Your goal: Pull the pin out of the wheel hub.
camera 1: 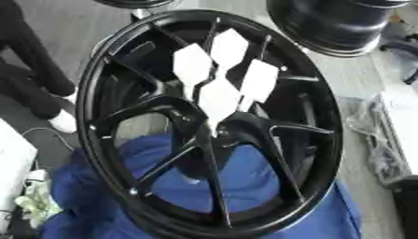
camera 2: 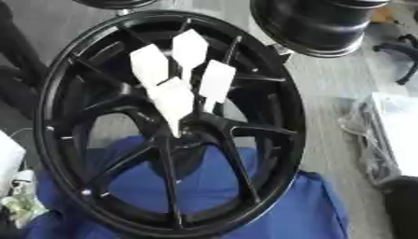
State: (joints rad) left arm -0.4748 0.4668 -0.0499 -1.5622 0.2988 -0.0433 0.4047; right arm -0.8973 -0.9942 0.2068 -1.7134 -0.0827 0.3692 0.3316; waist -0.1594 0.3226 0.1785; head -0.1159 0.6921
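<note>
A large black spoked wheel stands tilted and fills most of both views. Its hub lies near the middle. Several white pins with flat, wide, pointed heads stick out of the hub towards me, and their thin stems meet at it. One head is the highest, with others just below it. Neither of my hands shows in either view.
The wheel's lower part rests on a blue cloth. A second black wheel lies at the upper right. Clear plastic wrapping is on the floor to the right. Dark shapes and a white object border the left edge.
</note>
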